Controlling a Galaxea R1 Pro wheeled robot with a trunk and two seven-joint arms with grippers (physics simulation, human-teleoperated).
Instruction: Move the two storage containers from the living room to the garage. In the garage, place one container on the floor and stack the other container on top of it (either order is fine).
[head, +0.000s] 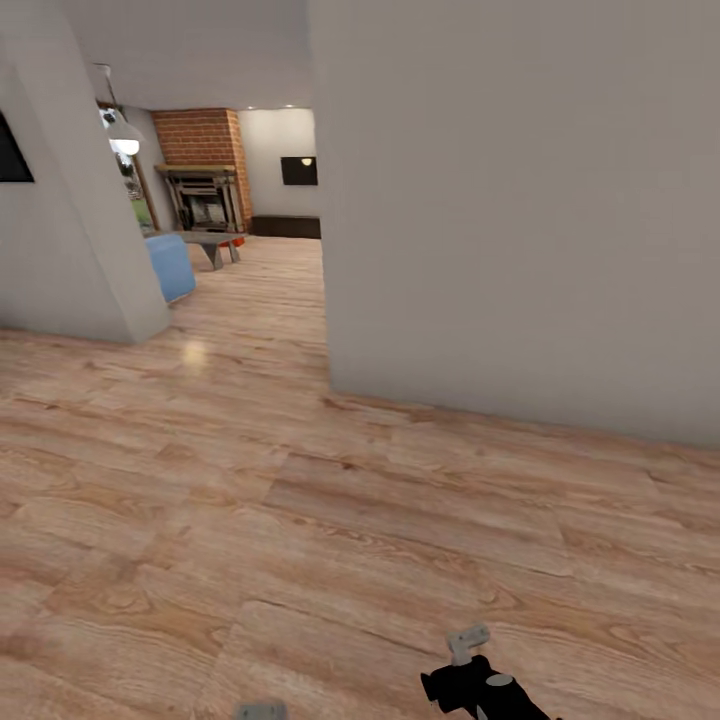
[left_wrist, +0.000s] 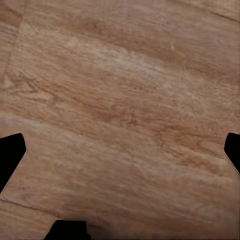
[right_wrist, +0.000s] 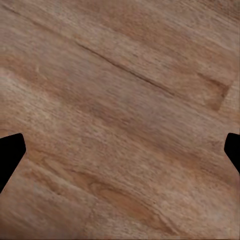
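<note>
This is a home: light wood plank flooring (head: 300, 520) runs between plain grey walls (head: 520, 200), and at the upper left of the frame a living room opens with a red brick fireplace (head: 205, 185), a blue seat (head: 172, 265) and a low bench (head: 212, 243).

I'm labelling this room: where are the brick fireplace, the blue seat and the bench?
brick fireplace (head: 203, 196), head view, on its dark front.
blue seat (head: 172, 266), head view, on its side face.
bench (head: 210, 240), head view, on its top.
</note>
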